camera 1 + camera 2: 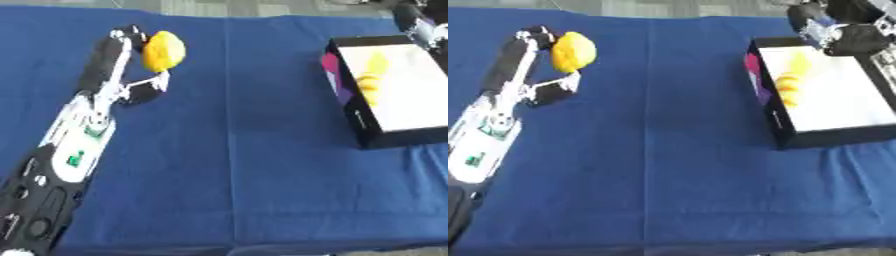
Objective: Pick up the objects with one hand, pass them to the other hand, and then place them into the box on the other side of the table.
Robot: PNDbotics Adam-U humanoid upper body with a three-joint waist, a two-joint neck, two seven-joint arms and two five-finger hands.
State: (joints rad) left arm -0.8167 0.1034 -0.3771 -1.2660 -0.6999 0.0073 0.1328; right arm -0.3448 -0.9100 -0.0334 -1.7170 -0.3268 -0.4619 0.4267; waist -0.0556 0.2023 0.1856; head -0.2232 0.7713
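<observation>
A yellow, lemon-shaped object (164,50) is held in my left hand above the blue cloth at the far left. My left hand (118,62) reaches up with it from the lower left. Its fingers bend over against the object's upper left side, and the thumb (150,85) sticks out just below it, so the object sits in the gap between them. At the right stands a black box (352,110) with a white inside, holding a yellow thing (371,80). My right hand (833,26) hovers at the box's far corner, dark and partly cut off by the view's edge.
A blue cloth (236,165) covers the whole table, with a fold line running down its middle. My left forearm (74,145) lies along the left side. The table's front edge shows at the bottom.
</observation>
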